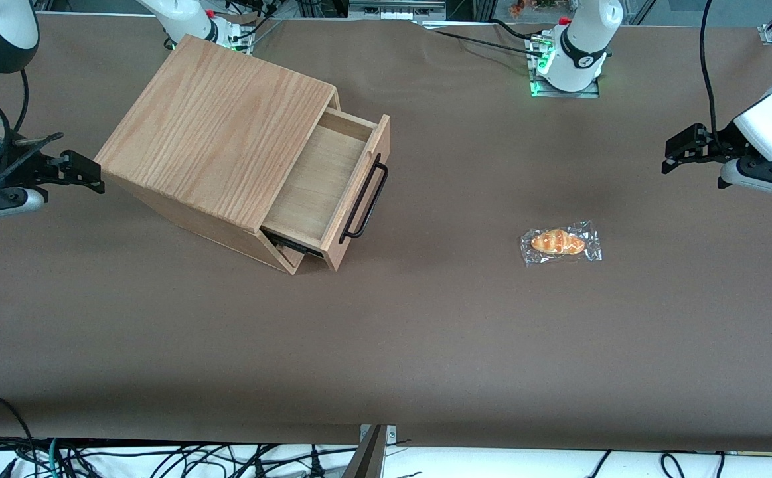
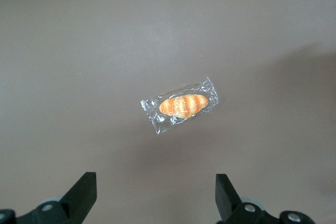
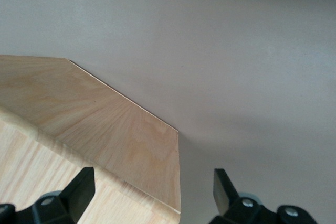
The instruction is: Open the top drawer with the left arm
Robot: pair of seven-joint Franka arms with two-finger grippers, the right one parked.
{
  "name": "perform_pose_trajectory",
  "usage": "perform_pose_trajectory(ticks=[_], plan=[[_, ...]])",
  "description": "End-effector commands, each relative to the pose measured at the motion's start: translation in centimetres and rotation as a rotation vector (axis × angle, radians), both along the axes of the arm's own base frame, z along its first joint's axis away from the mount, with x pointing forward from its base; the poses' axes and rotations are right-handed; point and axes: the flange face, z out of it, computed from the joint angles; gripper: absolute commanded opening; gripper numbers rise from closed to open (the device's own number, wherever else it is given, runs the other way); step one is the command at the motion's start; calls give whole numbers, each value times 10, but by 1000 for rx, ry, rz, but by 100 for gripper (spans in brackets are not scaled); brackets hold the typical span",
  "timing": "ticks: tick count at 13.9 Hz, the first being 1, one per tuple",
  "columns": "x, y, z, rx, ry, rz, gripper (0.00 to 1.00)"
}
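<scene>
The oak-grain wooden box (image 1: 220, 133) stands toward the parked arm's end of the table. Its top drawer (image 1: 312, 179) is pulled well out, so the bare light wood inside shows. The long black bar handle (image 1: 366, 199) on the drawer's front panel is free, with nothing touching it. My left arm's gripper (image 1: 671, 156) hangs above the table toward the working arm's end, far from the drawer. In the left wrist view the gripper (image 2: 156, 182) is open, with only brown table between its fingers (image 2: 84, 190).
A small bread roll in a clear wrapper (image 1: 560, 243) lies on the brown table between the drawer and my gripper, and beyond the gripper's fingertips in the left wrist view as the roll (image 2: 181, 105). The box's top (image 3: 105, 124) fills part of the right wrist view.
</scene>
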Motion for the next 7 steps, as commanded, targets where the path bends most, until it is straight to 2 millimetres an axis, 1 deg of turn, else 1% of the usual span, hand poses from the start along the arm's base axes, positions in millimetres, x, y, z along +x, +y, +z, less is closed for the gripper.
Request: perform_pose_trajectory(ticks=[1, 7], plan=[[0, 3, 5, 26, -10, 1, 100], [1, 7, 4, 50, -11, -1, 100]])
